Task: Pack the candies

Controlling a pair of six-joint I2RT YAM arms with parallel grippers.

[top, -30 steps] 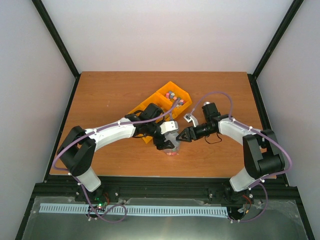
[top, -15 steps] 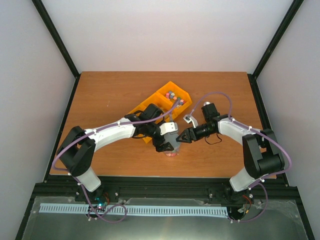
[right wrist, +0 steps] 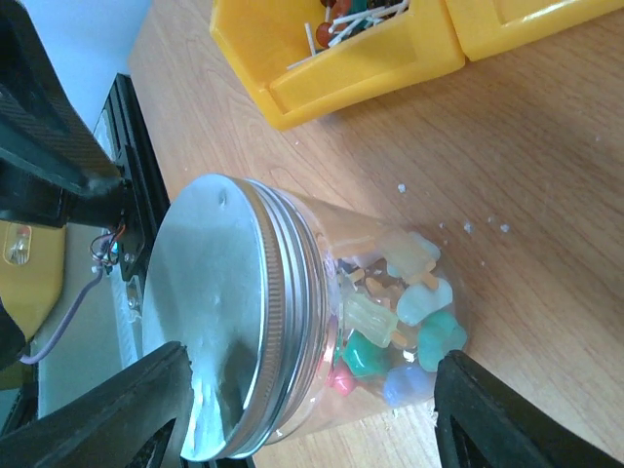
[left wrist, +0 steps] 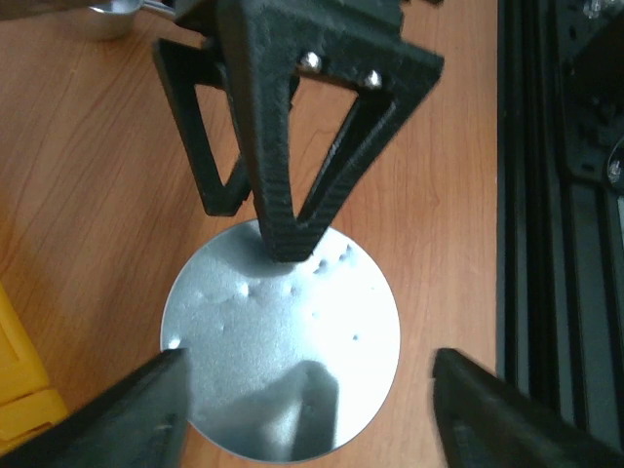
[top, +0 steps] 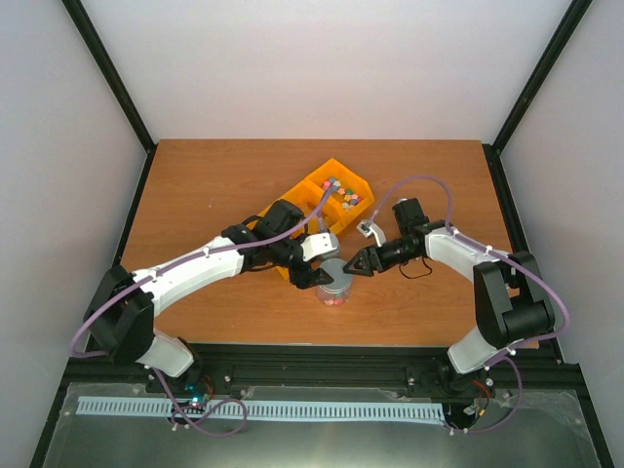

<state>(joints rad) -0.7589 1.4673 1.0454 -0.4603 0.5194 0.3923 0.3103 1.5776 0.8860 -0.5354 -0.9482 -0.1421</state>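
A clear jar (top: pixel 334 288) with a silver screw lid (top: pixel 334 274) stands on the table, with the candies (top: pixel 333 300) at its bottom. In the right wrist view the candies (right wrist: pixel 409 312) are pastel green, blue, yellow and pink pieces under the lid (right wrist: pixel 224 312). My left gripper (top: pixel 317 276) is open just left of the jar. From above its fingers straddle the lid (left wrist: pixel 283 341) without gripping it, and the left gripper (left wrist: pixel 307 409) is empty. My right gripper (top: pixel 357 263) is open at the jar's right side. In its own view the right gripper (right wrist: pixel 312 390) has a finger on either side of the jar.
A yellow divided bin (top: pixel 310 200) stands behind the jar and holds more sweets (top: pixel 341 188). It shows in the right wrist view (right wrist: pixel 370 68) and at the left wrist view's edge (left wrist: pixel 19 380). A small metal scoop (top: pixel 368 230) lies near the right gripper. Crumbs (right wrist: pixel 468 226) dot the table.
My left arm has swung left and its gripper has drawn back off the jar top, so the silver lid now shows. The right arm has barely moved.
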